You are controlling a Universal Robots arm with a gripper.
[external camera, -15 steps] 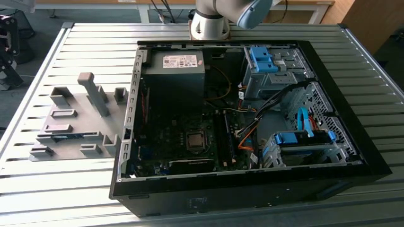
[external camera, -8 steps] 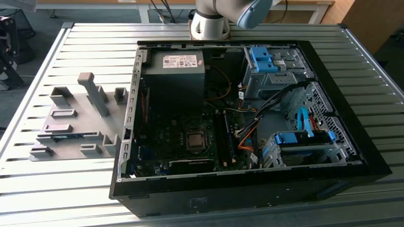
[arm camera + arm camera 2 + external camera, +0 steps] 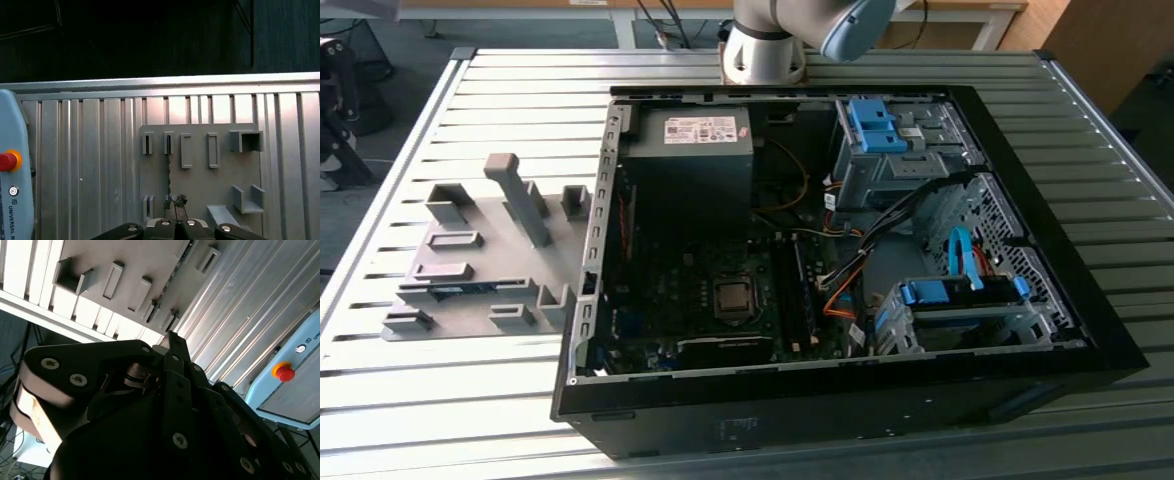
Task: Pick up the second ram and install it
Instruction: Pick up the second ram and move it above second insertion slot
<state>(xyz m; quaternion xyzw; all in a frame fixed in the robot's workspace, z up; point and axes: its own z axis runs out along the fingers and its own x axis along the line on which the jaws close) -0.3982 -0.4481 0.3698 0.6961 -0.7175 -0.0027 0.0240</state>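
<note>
Closest to you in the first wrist view, the gripper (image 3: 175,202) has its fingers drawn together on nothing. The second wrist view shows the same, the tips meeting in a single point. They hang high over the work, well apart from everything below.

Directly beneath them is the second ram (image 3: 169,172). It stands on its edge in the grey fixture (image 3: 225,170), so you see it as one thin dark line held between two pairs of slotted posts. Its long axis runs straight under the fingertips, and the far end sits in the further slot. My reading is that the fingers are already centred over the stick's line, and above about its middle.

In the exterior view, the ram shows as a blue strip low in the fixture. The fixture rests on the slatted worktop (image 3: 494,100), at that view's left of the open computer case (image 3: 854,400).
</note>
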